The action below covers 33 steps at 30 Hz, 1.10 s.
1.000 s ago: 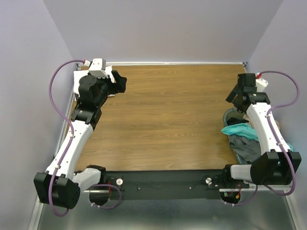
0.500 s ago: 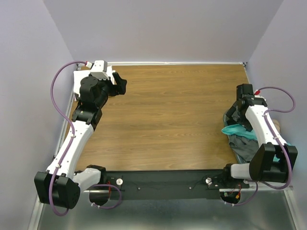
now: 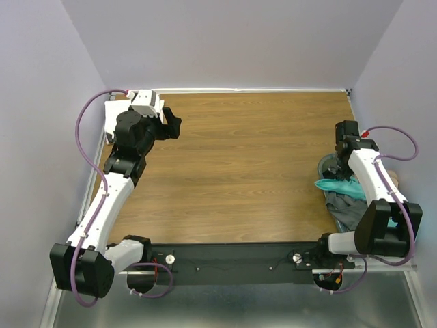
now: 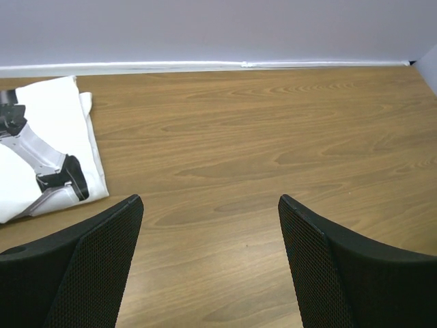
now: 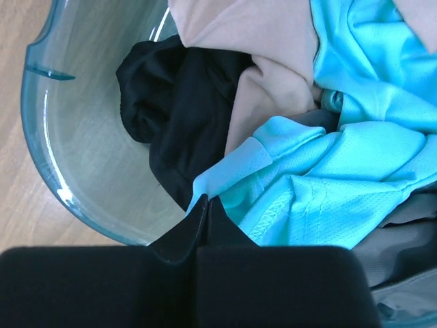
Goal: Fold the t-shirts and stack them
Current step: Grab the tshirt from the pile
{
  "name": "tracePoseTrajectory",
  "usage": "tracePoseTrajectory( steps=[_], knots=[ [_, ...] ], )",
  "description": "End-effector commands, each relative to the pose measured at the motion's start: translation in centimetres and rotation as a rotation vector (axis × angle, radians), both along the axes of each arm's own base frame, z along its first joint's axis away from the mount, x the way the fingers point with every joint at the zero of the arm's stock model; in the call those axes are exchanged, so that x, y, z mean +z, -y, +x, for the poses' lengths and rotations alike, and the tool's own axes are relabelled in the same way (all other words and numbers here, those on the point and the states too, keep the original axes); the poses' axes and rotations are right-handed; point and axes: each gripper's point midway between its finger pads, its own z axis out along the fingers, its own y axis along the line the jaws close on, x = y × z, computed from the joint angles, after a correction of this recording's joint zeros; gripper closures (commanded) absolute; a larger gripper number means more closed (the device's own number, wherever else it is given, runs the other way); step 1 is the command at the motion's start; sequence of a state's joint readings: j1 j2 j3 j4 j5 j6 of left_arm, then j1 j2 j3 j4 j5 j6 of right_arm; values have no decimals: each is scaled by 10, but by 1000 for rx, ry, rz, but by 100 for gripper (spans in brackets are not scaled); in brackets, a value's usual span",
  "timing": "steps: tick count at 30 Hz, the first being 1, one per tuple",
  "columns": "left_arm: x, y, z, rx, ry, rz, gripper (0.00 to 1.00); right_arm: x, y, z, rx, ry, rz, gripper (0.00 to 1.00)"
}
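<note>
Right wrist view: the right hand (image 5: 203,208), fingers closed together, sits at the hem of a bright turquoise mesh t-shirt (image 5: 355,171). The shirt is heaped in a clear plastic tub (image 5: 82,171) at the right edge of the table (image 5: 15,205). The hand is probably there to lift it out, but whether cloth is pinched is unclear. At the far left corner, the left hand (image 4: 208,260) gapes open beside the folded white t-shirt with black marks (image 4: 48,137), probably the stack's base.

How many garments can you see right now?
5: white shirt folded at the table's far-left corner; turquoise shirt plus black, beige and grey ones in the clear tub at right. More may lie underneath.
</note>
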<state>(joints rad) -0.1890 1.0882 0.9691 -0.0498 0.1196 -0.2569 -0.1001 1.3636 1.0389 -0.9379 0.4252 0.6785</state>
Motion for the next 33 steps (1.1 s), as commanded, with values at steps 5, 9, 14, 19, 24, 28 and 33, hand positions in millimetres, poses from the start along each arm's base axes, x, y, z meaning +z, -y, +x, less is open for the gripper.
tracePoseTrajectory(
  steps=[5, 9, 14, 19, 24, 28, 33],
  knots=[
    [-4, 16, -1, -102, -2, -2, 13, 19, 4, 18, 1, 112, -15, 100],
    [-6, 14, -1, -90, 1, -13, 13, 37, 15, 25, 22, 141, -80, 100],
    [-9, 12, 1, -77, -7, -13, 13, 65, 19, 41, 22, 221, -105, 100],
    [-10, 13, -1, -80, -12, -23, 13, 92, 22, 50, 25, 292, -132, 100],
    [-8, 14, -4, -81, -12, -40, 13, 149, 33, 59, 29, 414, -214, 100],
    [-9, 14, -8, -76, -15, -53, 13, 193, 36, 69, 39, 513, -248, 99],
    [-10, 13, -11, -70, -16, -61, 13, 245, 38, 77, 56, 622, -286, 99]
  ],
)
